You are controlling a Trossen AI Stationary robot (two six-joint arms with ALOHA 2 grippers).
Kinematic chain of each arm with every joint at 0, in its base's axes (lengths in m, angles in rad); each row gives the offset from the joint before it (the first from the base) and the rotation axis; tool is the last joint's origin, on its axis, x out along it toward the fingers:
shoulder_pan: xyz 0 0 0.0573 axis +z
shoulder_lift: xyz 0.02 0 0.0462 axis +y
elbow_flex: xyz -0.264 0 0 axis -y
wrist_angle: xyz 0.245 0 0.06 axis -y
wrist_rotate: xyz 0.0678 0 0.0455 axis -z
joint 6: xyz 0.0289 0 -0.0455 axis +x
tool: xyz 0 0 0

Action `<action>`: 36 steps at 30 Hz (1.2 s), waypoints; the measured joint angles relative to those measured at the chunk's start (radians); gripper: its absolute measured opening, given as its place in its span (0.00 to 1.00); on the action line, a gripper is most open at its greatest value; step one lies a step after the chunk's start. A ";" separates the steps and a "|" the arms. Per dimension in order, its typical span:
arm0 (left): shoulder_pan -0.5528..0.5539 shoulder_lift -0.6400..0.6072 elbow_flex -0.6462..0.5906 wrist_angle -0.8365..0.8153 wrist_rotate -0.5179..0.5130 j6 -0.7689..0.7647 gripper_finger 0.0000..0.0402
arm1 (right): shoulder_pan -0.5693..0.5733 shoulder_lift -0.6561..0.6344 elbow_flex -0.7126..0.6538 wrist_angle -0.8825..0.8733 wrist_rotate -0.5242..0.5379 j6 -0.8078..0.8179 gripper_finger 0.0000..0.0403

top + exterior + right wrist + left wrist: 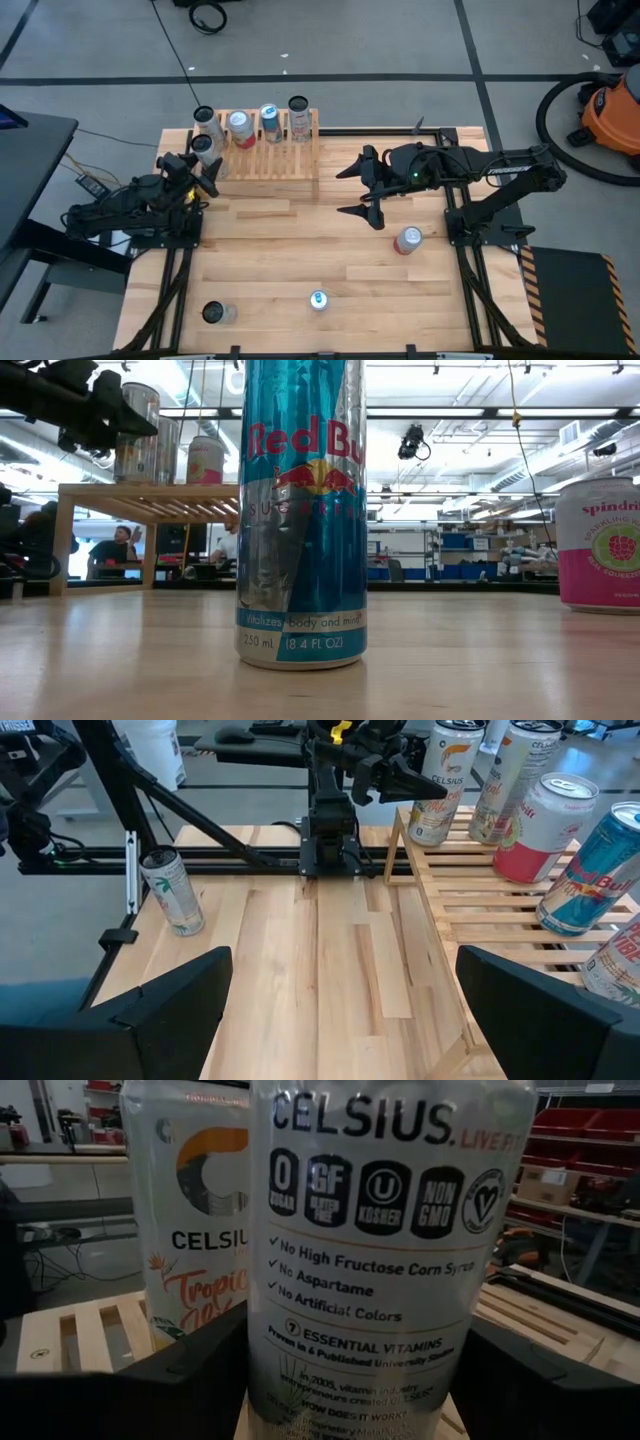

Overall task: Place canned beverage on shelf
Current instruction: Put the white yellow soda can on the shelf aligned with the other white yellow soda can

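I am looking down at the shelf, which is sitting at the far edge of the surface, left of centre, its long axis running left to right and its thin slats running near to far. Five cans are standing upright on it, long axes vertical. At the left end is the white Celsius can, with a second Celsius can just beyond it. Further right along the far edge are standing a pink-and-white can, a blue Red Bull can and a pale can.

My left gripper is reaching in from the left, and its fingers are flanking the white Celsius can on both sides. I cannot tell whether they are pressing on it or standing just off it. The can's printed back is facing the left wrist camera, upright.

My right gripper is hovering over the middle of the surface, right of the shelf, pointing left with its fingers spread wide and gripping nothing.

Other cans are standing on the surface: a pink Spindrift can on the right, a blue sugar-free Red Bull can near the front centre, and a dark-topped can at the near left.
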 joint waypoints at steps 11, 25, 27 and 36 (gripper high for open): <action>0.001 0.000 0.000 0.002 -0.022 0.031 0.72 | 0.000 0.000 0.000 0.002 0.009 0.011 0.98; 0.000 0.000 0.000 -0.010 -0.065 0.044 0.72 | 0.000 0.000 0.000 0.000 0.040 0.014 0.98; 0.000 0.000 0.000 -0.013 -0.055 0.050 0.72 | 0.000 0.000 0.000 0.000 0.040 0.014 0.98; 0.000 0.000 0.000 -0.016 -0.054 0.042 0.72 | 0.000 0.000 0.000 0.000 0.041 0.014 0.98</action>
